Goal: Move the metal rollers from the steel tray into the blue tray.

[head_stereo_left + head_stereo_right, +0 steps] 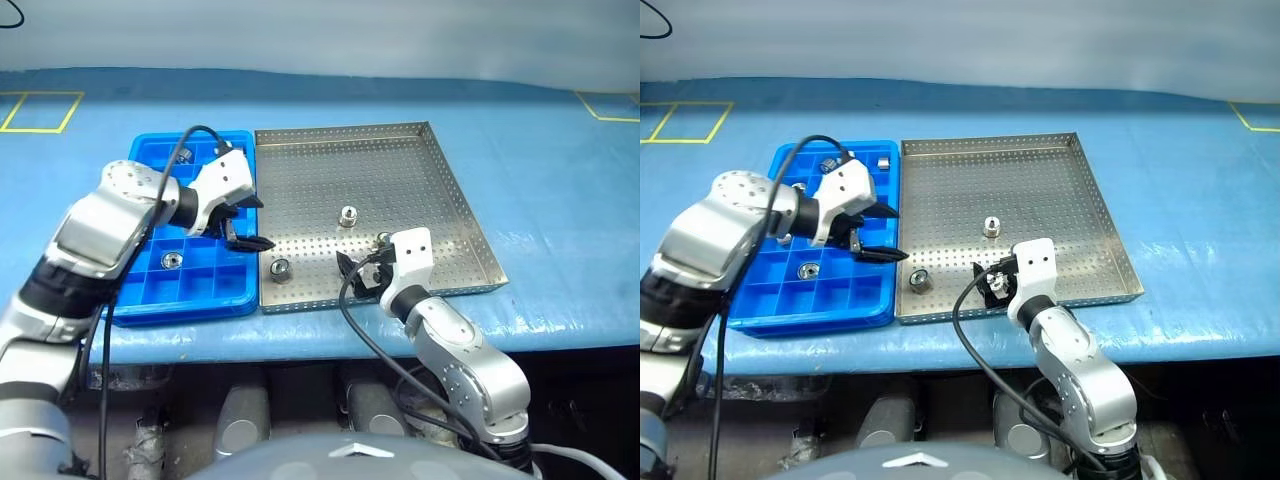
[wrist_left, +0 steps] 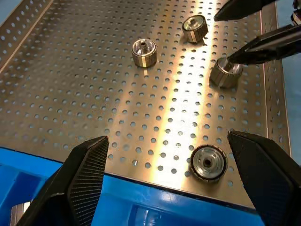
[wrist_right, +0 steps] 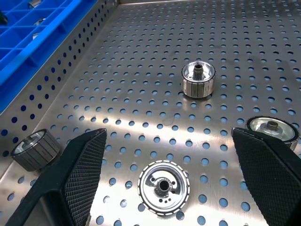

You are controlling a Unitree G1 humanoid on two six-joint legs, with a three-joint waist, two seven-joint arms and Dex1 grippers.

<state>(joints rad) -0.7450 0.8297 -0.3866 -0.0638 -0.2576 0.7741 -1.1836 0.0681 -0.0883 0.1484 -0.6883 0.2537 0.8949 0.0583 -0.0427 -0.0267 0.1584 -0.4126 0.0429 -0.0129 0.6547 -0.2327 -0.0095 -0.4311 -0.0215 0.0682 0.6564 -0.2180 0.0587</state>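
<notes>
The steel tray point(image 1: 400, 150) lies in the middle of the blue table, with the blue tray point(image 1: 150, 300) touching its left side. Several metal rollers rest on the steel tray's perforated floor: one in the middle point(image 1: 348, 215), one at the near left point(image 1: 280, 268), one beside the right gripper point(image 1: 383, 238), and one lying flat right in front of it point(image 3: 163, 187). A few rollers sit in blue tray cells point(image 1: 810, 270) point(image 1: 881, 160). My left gripper point(image 1: 255, 222) hovers open and empty over the seam between the trays. My right gripper point(image 1: 358, 268) is open and empty, low over the steel tray's near edge.
Both trays sit close to the table's front edge point(image 1: 560, 335). Yellow tape marks lie at the far left point(image 1: 40, 110) and far right point(image 1: 610, 105). A black cable point(image 1: 355, 320) loops under the right wrist.
</notes>
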